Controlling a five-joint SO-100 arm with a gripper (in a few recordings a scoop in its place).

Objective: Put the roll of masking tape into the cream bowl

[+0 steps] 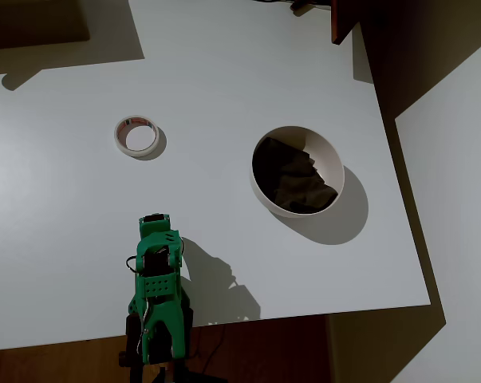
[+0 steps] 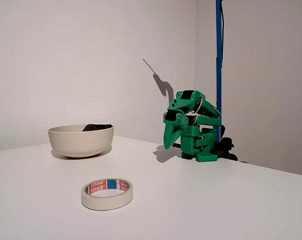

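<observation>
While I sit folded on the white table, my gripper looks closed and holds nothing.
The roll of masking tape and the cream bowl lie well ahead, white walls behind.

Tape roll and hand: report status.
Hand folded at base, holding nothing; shut. Tape roll flat on table, untouched. Cream bowl upright, dark item inside. Path between them clear.

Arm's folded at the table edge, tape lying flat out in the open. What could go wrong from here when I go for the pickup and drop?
The roll of masking tape lies flat on the smooth white table, so the hand may push it sliding instead of gripping its low wall. The cream bowl already holds something dark, so a dropped roll could perch on it or bounce out.
</observation>
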